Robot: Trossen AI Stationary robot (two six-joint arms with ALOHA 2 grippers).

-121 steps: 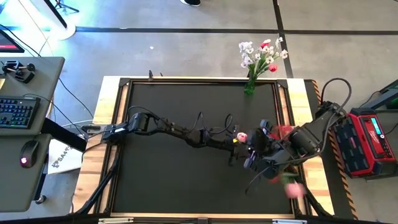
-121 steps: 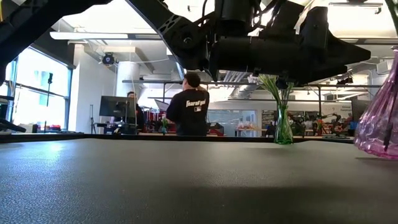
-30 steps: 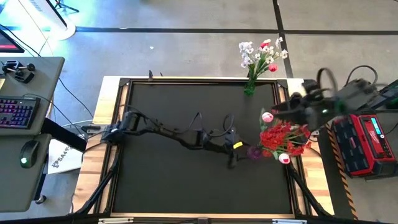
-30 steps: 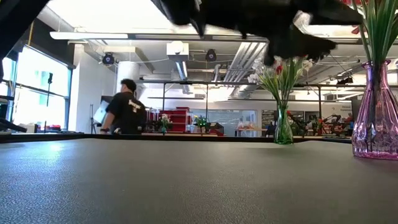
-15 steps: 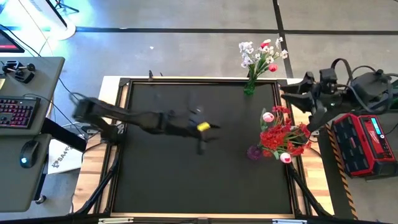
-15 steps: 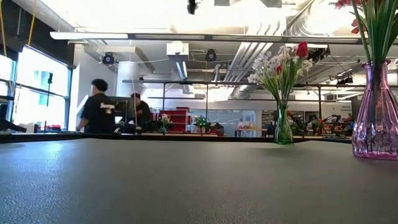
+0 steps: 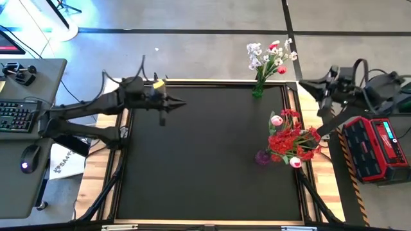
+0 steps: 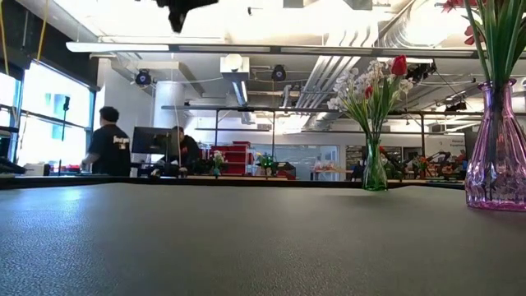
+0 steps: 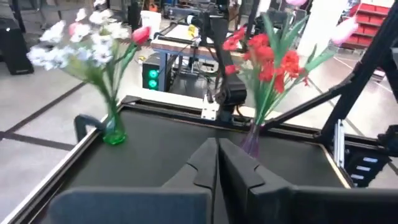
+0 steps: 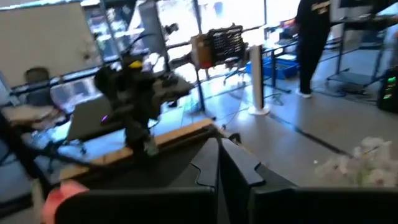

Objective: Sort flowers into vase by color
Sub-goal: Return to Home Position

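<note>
A green glass vase (image 7: 257,91) stands at the table's far edge with white sprigs and a red tulip (image 7: 270,56) in it. A purple glass vase (image 7: 261,156) stands on the black mat near the right edge, holding red blossoms and pink tulips (image 7: 292,138). Both vases also show in the low view: the green vase (image 8: 375,173) and the purple vase (image 8: 496,168). My left gripper (image 7: 183,102) is shut and holds nothing, high over the mat's far left part. My right gripper (image 7: 300,83) is shut and holds nothing, over the far right corner.
A wooden frame (image 7: 109,154) borders the black mat. A desk with keyboard and mouse (image 7: 19,115) stands to the left, and a red case (image 7: 379,147) to the right. People (image 8: 105,148) work in the room beyond the far edge.
My left gripper has drawn back from beside the purple vase toward the table's far left and risen. My right gripper has pulled away from above the red flowers toward the far right corner. The green vase and its flowers stay where they were.
</note>
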